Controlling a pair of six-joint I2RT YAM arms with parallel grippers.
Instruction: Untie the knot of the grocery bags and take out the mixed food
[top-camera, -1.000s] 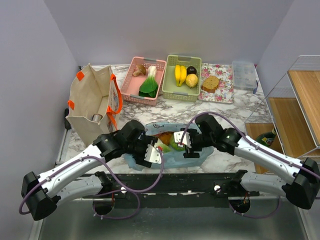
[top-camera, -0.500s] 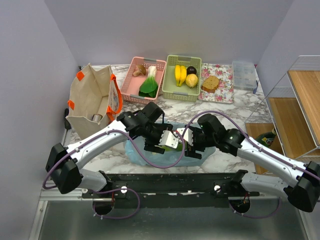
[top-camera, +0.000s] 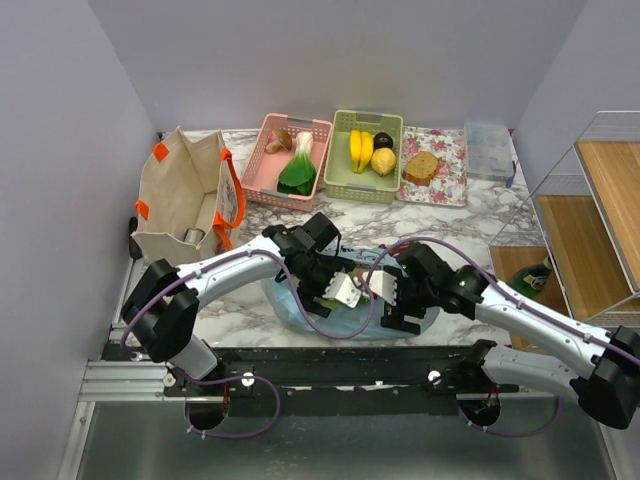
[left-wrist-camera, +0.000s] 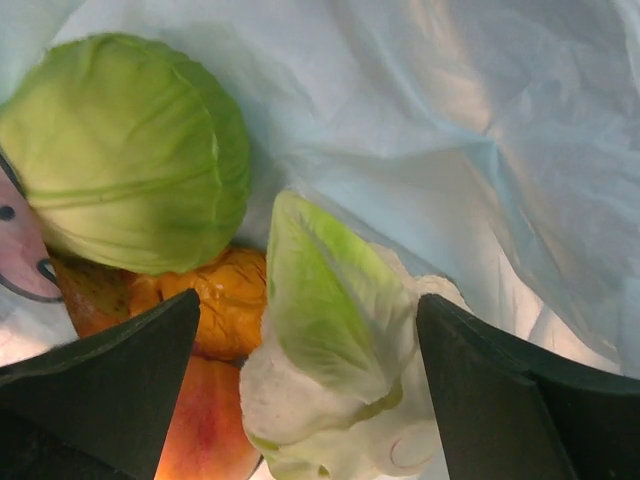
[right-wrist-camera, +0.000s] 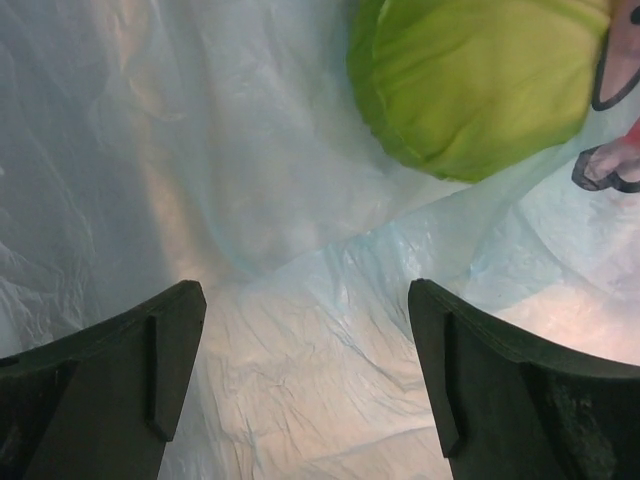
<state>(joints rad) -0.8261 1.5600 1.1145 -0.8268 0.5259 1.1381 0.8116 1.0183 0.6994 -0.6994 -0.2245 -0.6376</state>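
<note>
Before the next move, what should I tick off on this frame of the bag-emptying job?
1. Left claw open: ok, jaws wide either side of the pale leafy vegetable.
2. Right claw empty: ok, open over bare bag plastic.
3. Food exposed: ok, cabbage and peach lie uncovered.
4. Knot undone: cannot tell, none in view.
5. Claws clear of each other: cannot tell, crowded together in the overhead view.

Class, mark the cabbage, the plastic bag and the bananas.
cabbage (left-wrist-camera: 125, 150): left wrist view, middle of its rounded side.
plastic bag (right-wrist-camera: 300, 380): right wrist view, crinkled wall.
bananas (top-camera: 360, 150): top view, middle of the bunch.
</note>
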